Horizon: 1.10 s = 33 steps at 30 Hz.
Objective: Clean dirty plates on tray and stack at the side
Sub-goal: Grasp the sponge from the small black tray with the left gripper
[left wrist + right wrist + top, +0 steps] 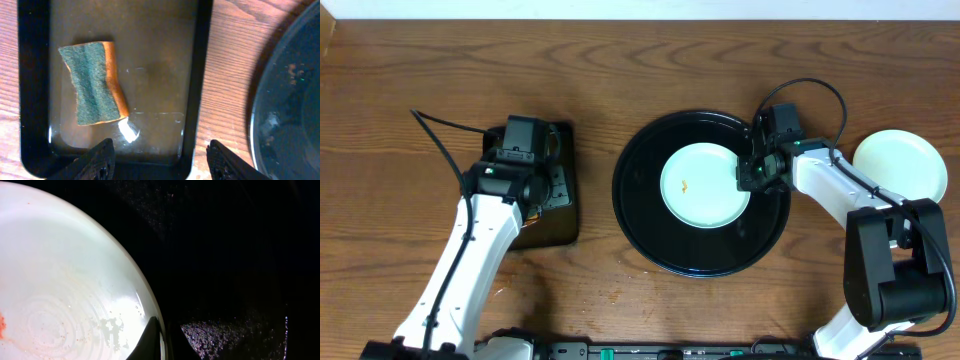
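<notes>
Mint-blue, smooth and round, one dirty plate lies centred on the glossy black tray, its orange smear uncleaned. Right gripper jaws are together at its 3 o'clock rim. Left gripper jaws stand apart above the coarse green sponge. Beyond, at 3 o'clock, one pale mint plate sits aside, unstacked.

overhead: high above the tray, facing straight down. left wrist: close, looking down just left of the tray, sharing its left rim. right wrist: nearest, inside the tray's right half.
</notes>
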### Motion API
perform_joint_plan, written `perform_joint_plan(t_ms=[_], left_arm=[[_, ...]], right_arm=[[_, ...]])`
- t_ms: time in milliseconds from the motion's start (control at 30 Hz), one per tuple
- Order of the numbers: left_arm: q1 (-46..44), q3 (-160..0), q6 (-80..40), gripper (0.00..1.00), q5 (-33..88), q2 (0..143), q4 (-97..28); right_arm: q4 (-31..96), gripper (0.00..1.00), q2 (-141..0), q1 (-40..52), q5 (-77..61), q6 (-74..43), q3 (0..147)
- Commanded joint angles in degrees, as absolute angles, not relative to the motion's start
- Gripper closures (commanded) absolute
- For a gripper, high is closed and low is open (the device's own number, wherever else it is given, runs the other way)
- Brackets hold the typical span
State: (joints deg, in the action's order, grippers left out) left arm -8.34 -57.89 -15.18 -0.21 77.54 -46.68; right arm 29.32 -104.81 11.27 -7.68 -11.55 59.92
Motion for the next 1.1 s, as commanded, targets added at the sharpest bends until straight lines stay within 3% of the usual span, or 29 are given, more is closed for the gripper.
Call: perform_joint_plan(t_ms=[0,433,700,733,767,867,1000,1067], left_arm=[[-8.14,-57.87,-15.2,0.39,-3.14,80.73,-45.63],[-5.89,-56.95,-24.23,0.39,-11.66,97.86,-39.51],[-1.3,-56.95,-26.5,0.47,-9.89,102.98,-38.87],[-1.28,-56.95,-24.86,0.54,-9.06,102.98,-38.3],[-1.3,-56.95,-21.17,0.72,-6.61,102.98,-37.01],[-1.3,-56.97,-16.21,0.92,-0.08,102.96,-35.88],[-1.3,-57.08,-13.3,0.92,6.87,101.01,-36.49],[-1.3,-57.3,-13.32,0.78,6.87,99.24,-37.43]], right_arm=[[29.95,0.99,-106.52,11.44,-6.24,-11.53,57.91],[31.31,0.99,-106.52,11.44,-6.24,-11.53,57.91],[32.16,0.99,-106.52,11.44,-6.24,-11.51,57.91],[32.14,0.99,-106.52,11.44,-6.24,-11.51,57.91],[32.14,0.99,-106.52,11.44,-6.22,-11.51,57.91],[32.16,0.99,-106.52,11.44,-6.24,-11.51,57.91],[32.18,0.99,-106.52,11.44,-6.24,-11.51,57.91],[32.23,0.99,-106.52,11.44,-6.24,-11.51,57.91]])
